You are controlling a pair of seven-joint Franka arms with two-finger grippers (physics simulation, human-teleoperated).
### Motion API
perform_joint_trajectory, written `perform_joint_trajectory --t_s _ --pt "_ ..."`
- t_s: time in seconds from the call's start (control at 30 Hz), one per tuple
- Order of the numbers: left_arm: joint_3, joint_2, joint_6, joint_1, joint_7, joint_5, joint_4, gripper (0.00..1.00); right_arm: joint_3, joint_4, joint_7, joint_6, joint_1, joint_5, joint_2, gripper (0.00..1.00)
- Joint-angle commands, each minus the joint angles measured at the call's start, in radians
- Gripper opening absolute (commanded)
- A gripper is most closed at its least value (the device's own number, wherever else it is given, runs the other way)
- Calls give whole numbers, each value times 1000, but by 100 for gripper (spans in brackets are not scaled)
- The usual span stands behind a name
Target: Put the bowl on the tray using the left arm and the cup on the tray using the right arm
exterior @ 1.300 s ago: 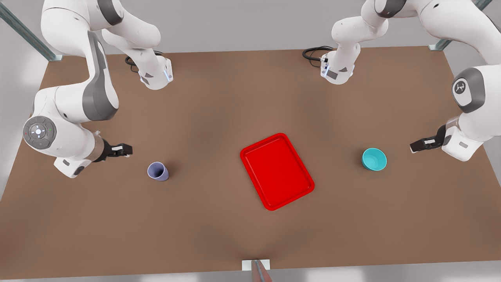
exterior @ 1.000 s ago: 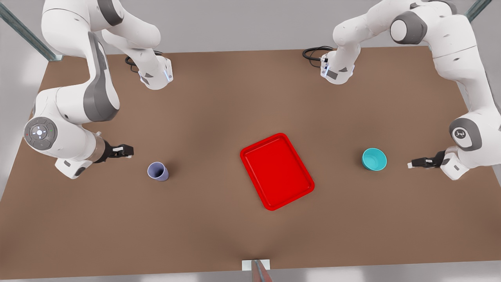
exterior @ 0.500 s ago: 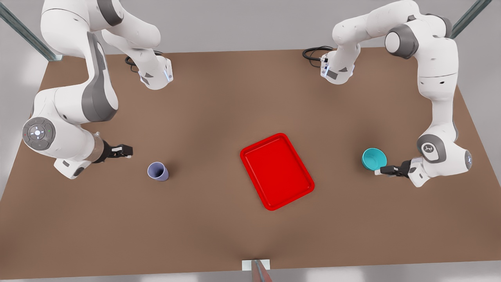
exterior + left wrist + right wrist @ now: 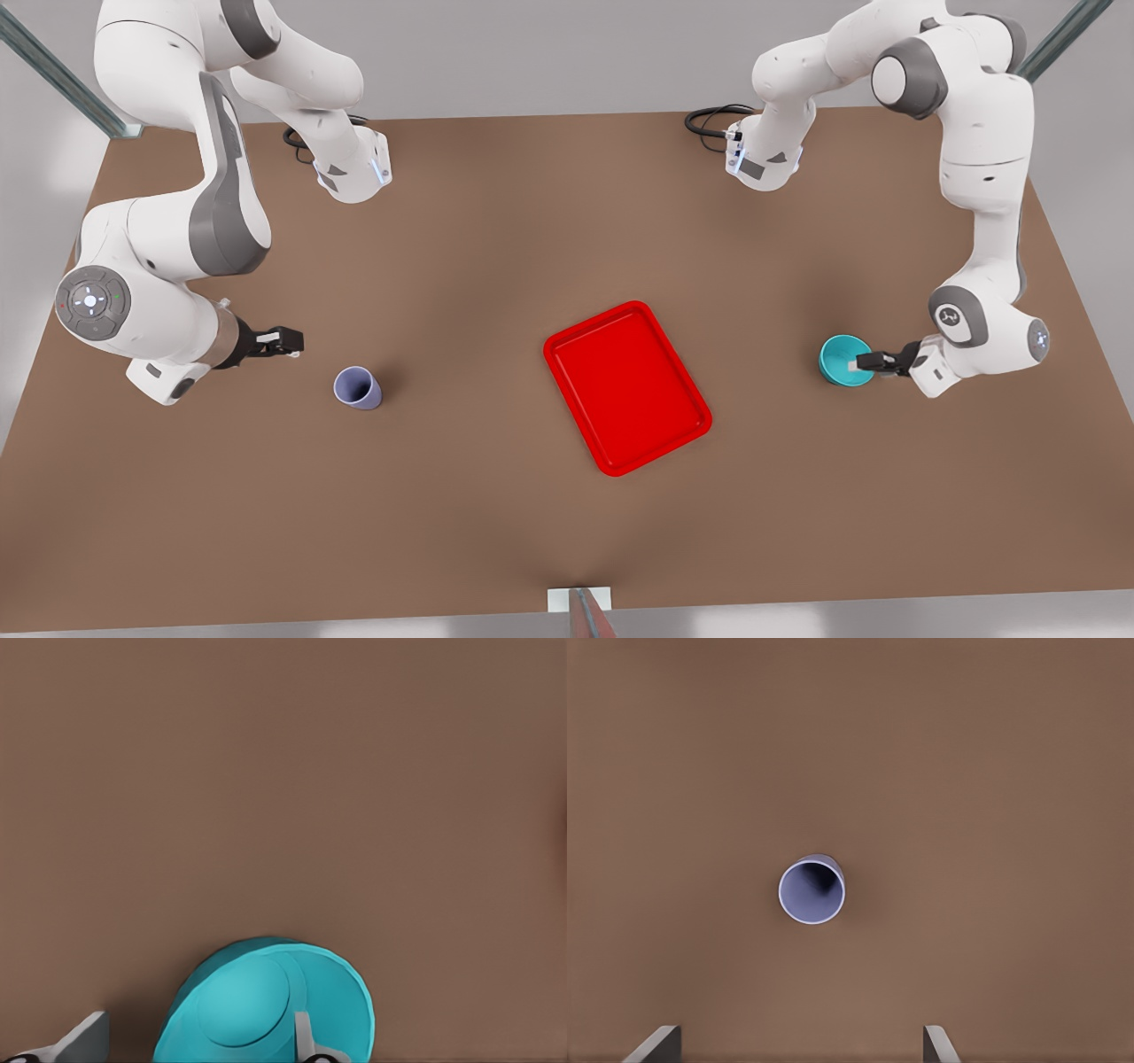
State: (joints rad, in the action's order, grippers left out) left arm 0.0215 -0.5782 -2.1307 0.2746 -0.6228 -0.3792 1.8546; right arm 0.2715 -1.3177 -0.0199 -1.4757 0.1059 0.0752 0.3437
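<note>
Nothing sits on the flat red rectangular tray yet. The left gripper straddles the glossy teal bowl's rim, fingers spread — at the front view's right. The right gripper, spread too, waits near the lavender cup, left.
</note>
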Motion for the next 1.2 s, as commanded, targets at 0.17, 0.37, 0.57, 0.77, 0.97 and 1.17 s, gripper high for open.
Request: perform_joint_trajectory --t_s 0.17,0.37,0.57,0.77,0.97,1.17 --pt "0 -25 0 0 2 -3 0 85 0 0 3 0 3 2 0 100" --pt "2 -29 0 0 0 -4 0 26 0 2 9 -160 49 3 29 100" --pt "3 -45 -6 -11 0 -3 -2 21 6 -2 8 -225 0 2 93 100" --pt "14 -28 2 -41 101 -6 -35 21 8 -3 11 -216 -20 -28 138 100" --pt "-5 6 3 -202 348 -213 -141 21 5 -60 -5 -169 29 -81 144 100" --pt "-3 3 -12 -486 702 -257 -179 21 8 -153 -25 -133 58 -64 93 100"
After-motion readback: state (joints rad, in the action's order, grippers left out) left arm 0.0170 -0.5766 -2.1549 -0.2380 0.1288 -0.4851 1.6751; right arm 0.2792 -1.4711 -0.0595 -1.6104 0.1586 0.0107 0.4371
